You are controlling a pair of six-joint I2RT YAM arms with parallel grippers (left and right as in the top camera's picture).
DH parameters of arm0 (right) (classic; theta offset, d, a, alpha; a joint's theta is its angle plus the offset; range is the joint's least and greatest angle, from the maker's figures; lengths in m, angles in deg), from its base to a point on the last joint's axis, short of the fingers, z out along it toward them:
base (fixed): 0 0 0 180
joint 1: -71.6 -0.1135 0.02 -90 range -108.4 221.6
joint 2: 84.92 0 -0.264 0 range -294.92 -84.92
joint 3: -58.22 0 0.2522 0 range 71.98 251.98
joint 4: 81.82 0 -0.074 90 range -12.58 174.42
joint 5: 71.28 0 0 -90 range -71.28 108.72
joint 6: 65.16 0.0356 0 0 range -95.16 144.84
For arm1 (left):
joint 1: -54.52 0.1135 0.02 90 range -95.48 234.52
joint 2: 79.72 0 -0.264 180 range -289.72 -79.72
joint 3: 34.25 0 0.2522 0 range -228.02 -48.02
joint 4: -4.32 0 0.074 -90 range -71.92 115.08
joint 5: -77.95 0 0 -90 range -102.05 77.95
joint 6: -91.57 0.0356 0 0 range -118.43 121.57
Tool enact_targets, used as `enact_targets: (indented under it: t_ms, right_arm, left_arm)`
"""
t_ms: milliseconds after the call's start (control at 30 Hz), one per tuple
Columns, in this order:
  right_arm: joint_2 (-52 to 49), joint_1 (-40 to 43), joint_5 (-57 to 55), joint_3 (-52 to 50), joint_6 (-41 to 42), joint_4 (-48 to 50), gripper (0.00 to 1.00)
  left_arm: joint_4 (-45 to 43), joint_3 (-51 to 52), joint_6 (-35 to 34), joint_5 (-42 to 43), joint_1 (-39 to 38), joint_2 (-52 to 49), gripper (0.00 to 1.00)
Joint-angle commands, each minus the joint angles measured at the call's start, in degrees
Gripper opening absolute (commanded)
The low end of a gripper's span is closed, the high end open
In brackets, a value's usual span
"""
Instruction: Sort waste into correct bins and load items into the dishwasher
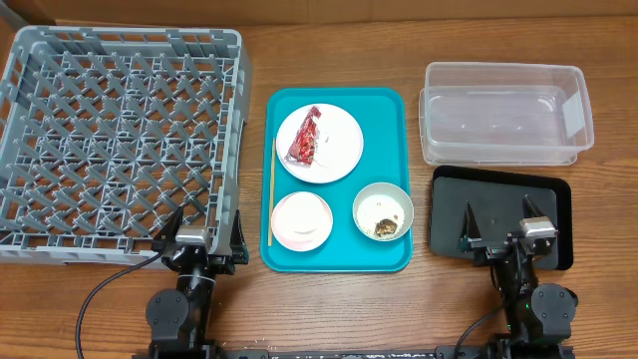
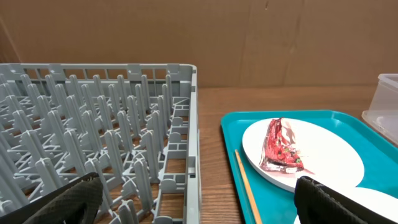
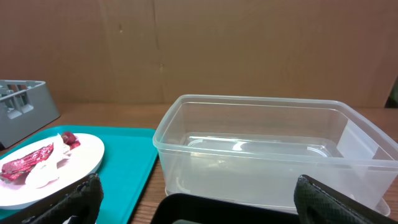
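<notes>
Overhead: left gripper and right gripper open, empty.
Each sits by its station: grey plastic lattice dish rack ahead, flat black rectangular tray beneath.

Robot lab: wooden table, cardboard backdrop

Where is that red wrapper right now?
In the overhead view, the red wrapper lies on the flat white plate at the far end of the teal tray, between the grey dish rack on the left and the clear tub on the right.
</notes>
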Motion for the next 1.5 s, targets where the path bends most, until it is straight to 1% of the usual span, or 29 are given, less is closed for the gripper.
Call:
enact_targets:
  t_ms: [0,700,833,967,1067,1167,1233,1333,1467]
  right_arm:
    - [0.6,0.0,0.1,-0.6,-0.2,0.3,1.0]
    - [0.6,0.0,0.4,-0.6,-0.2,0.3,1.0]
    - [0.6,0.0,0.3,-0.6,-0.2,1.9,1.0]
    - [0.6,0.0,1.0,-0.6,0.9,2.7,1.0]
    - [0.6,0.0,0.9,-0.3,4.4,2.8,1.0]
    - [0.4,0.0,0.9,0.8,8.9,2.4,1.0]
    - [-0.4,0.0,1.0,2.3,11.9,1.3,1.0]
    - [-3.4,0.0,1.0,6.1,15.0,-1.4,1.0]
    - [-11.0,0.0,1.6,14.4,15.1,-6.7,1.0]
  left_arm:
    - [0.2,0.2,0.9,0.0,-0.3,0.5,1.0]
    - [0.2,0.2,0.9,-0.8,-0.3,0.5,1.0]
    - [0.2,0.2,-3.1,-0.9,-0.3,0.5,1.0]
    - [0.7,-0.2,-5.7,-0.8,-0.3,0.5,1.0]
    - [3.8,-2.3,-5.6,-0.9,-0.3,0.5,1.0]
    - [9.7,-6.5,-5.6,-1.4,-0.3,0.2,1.0]
    - [14.3,-10.2,-5.6,-3.6,-0.3,-0.8,1.0]
    - [19.1,-15.6,-4.2,-5.6,-0.3,-3.7,1.0]
    - [24.2,-23.4,-2.2,-5.6,-0.3,-11.5,1.0]
